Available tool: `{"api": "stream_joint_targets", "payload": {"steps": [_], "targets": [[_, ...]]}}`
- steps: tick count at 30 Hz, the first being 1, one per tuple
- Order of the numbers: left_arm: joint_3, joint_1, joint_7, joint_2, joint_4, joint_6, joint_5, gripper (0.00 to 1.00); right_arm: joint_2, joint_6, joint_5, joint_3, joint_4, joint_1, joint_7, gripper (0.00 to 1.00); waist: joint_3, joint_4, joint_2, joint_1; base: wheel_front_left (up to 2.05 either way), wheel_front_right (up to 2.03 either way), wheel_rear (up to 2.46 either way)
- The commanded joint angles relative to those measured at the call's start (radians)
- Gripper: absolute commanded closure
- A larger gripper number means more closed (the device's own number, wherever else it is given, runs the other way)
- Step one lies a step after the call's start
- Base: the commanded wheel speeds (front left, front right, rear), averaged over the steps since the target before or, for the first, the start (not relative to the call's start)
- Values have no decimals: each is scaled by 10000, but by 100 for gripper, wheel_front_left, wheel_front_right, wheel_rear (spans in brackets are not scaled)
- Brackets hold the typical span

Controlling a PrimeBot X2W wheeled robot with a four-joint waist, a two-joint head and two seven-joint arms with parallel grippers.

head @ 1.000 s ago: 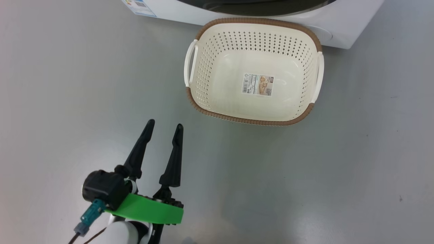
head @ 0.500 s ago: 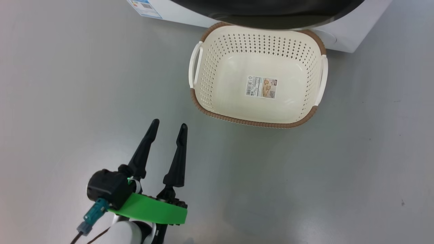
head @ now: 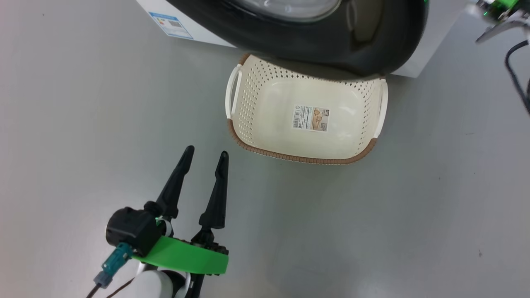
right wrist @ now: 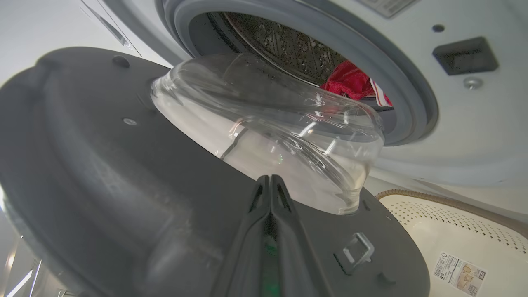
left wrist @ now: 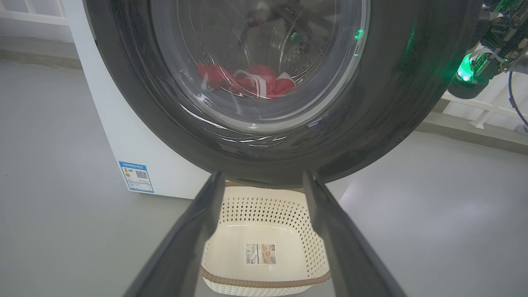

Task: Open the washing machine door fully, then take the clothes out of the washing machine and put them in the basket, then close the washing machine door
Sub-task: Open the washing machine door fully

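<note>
Door opening is in progress: the round, black-rimmed glass washing machine door [head: 331,45] hangs ajar above the empty cream perforated plastic basket [head: 290,156], right gripper [right wrist: 269,181] jaws together behind it, left gripper [head: 205,152] jaws apart near-left, red striped clothes [right wrist: 350,82] inside the white washing machine [left wrist: 123,123]; unloading and closing remain.

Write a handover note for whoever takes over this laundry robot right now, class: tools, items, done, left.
Left tool: open, empty, above the floor short of the basket.
Right tool: shut, at the inner face of the washing machine door; contact unclear.
Door part open, overhanging the empty basket.
Red clothes lie inside the washing machine.
Done: door started. Left: open it fully, move clothes to basket, close door.
</note>
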Motion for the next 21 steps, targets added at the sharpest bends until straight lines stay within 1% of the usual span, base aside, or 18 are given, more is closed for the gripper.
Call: {"api": "stream_joint_targets", "payload": {"steps": [1, 14, 21], "targets": [[335, 133, -120, 158, -243, 50, 136, 0, 402, 79, -2, 114, -429, 452, 160, 100, -119, -36, 0, 0, 0, 0, 0], [453, 416, -120, 158, -251, 63, 274, 0, 772, 79, 143, 285, -1558, 1648, 620, 100, -587, -142, 0, 0, 0, 0, 0], [467, 457, -120, 158, -275, 58, 281, 0, 794, 79, 42, 242, -1769, 1929, 649, 100, -643, -138, 0, 0, 0, 0, 0]]}}
